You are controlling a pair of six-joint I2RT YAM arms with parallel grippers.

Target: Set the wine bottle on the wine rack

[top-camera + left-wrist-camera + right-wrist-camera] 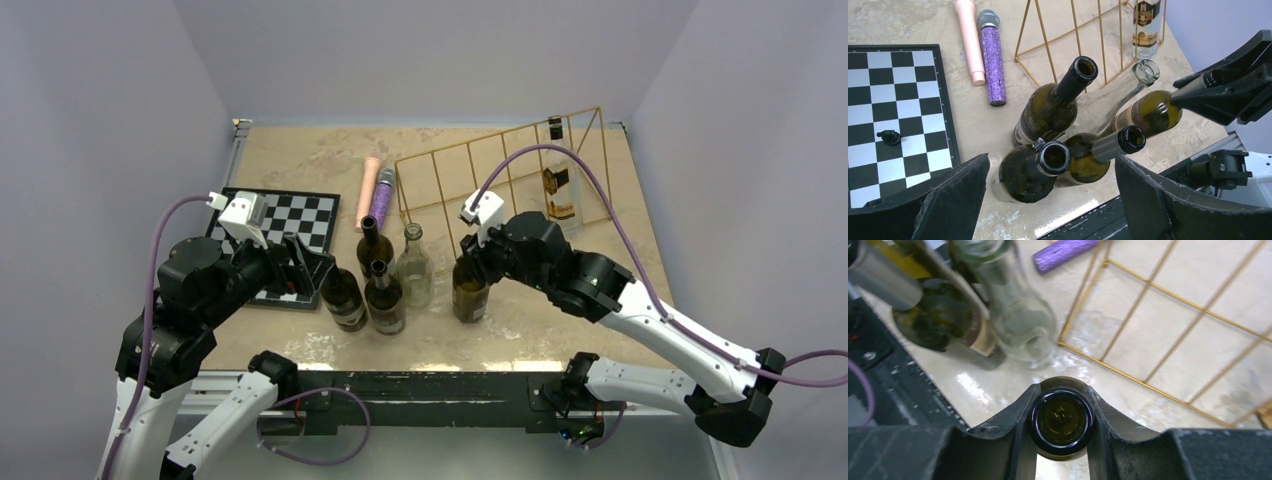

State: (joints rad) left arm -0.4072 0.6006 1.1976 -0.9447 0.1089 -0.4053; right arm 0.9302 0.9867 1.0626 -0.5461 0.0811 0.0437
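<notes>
Inspecting from the largest item down: the worktop (300,160) carries the wine rack (503,172), which lies just beyond the right pincer (468,262), with its open bays facing it. The chessboard (300,215) sits well off to that pincer's left, under the left pincer (300,265), which hangs spread wide and holds nothing.

The right pincer is pinching the wine bottle (1061,421) at the top of its neck. The bottle stands upright on the worktop directly beneath it, not yet in the rack.

Assessment: the grip appears seated and lifting is the step in hand. Raise it straight up. A neck hold may let the body swing, so tilt slowly before laying it into a near bay. The wire is thin and the rack may slide if nudged.

Obstructions:
- A clear bottle (415,270) stands close on the pincer's left.
- Three dark bottles (385,300) stand beyond the clear one.
- A labelled bottle (558,185) stands at the rack's far right end.
- Pink (371,190) and purple (382,200) microphones lie beyond-left, apart.
- One chess piece (889,136) is no concern.
</notes>
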